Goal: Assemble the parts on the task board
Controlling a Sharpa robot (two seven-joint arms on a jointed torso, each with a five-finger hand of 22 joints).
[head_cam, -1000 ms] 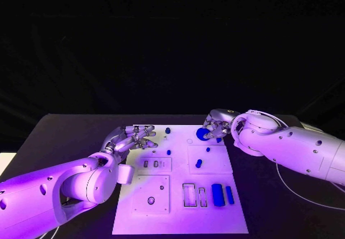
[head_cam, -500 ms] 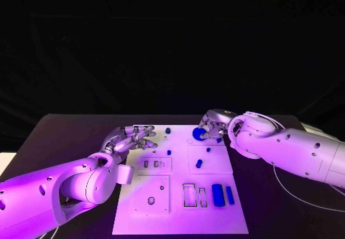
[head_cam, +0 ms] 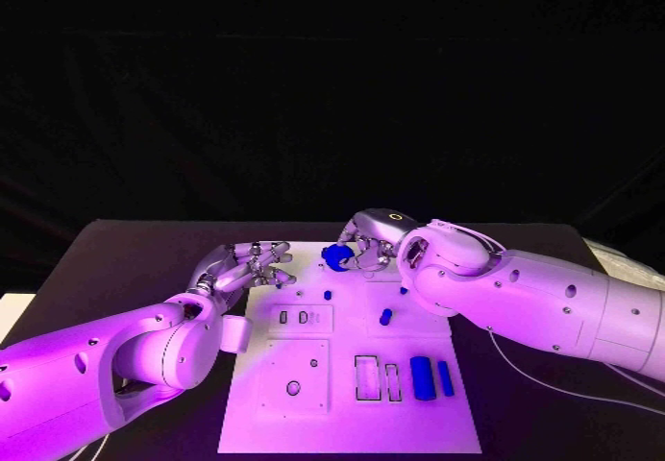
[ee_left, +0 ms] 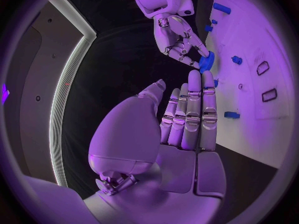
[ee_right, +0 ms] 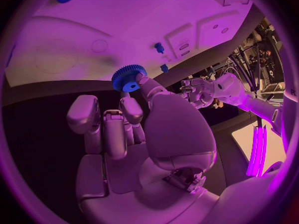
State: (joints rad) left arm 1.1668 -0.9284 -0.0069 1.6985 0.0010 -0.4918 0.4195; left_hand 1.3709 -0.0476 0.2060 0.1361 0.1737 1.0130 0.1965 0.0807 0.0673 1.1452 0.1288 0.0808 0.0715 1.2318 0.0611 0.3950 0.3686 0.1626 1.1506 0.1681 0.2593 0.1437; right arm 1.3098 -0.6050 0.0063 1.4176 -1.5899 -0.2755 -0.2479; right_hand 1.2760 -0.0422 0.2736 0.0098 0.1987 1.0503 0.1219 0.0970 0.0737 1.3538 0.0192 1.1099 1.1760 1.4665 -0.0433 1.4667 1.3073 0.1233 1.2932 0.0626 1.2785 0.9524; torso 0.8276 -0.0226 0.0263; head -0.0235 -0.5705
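Holding: the right hand [head_cam: 372,248] pinches a blue gear [head_cam: 335,254] between its fingertips; the wrist view shows the gear's toothed rim and centre hole, gripped at its edge [ee_right: 129,78].
Gear position: lifted above the far edge of the task board [head_cam: 347,403], near the middle of that edge, between the two hands.
Right arm: reaches in from the right and crosses over the far half of the board.
Left hand: the left hand [head_cam: 250,269] grips nothing; in its own wrist view its fingers [ee_left: 190,112] lie straight and pressed side by side, the thumb a little apart.
Left hand position: at the board's far left edge, just beside the gear and the right hand; it does not touch the board.
Parts on the board, near right: a wide blue bar [head_cam: 421,376] and a slimmer blue bar [head_cam: 444,377] lie side by side, beside two empty rectangular slots [head_cam: 366,376].
Parts on the board, middle: a small blue peg [head_cam: 386,315] lies tilted, and a smaller blue piece [head_cam: 327,295] sits closer to the left hand.
Table: black table [head_cam: 125,259], with the white board in its middle.
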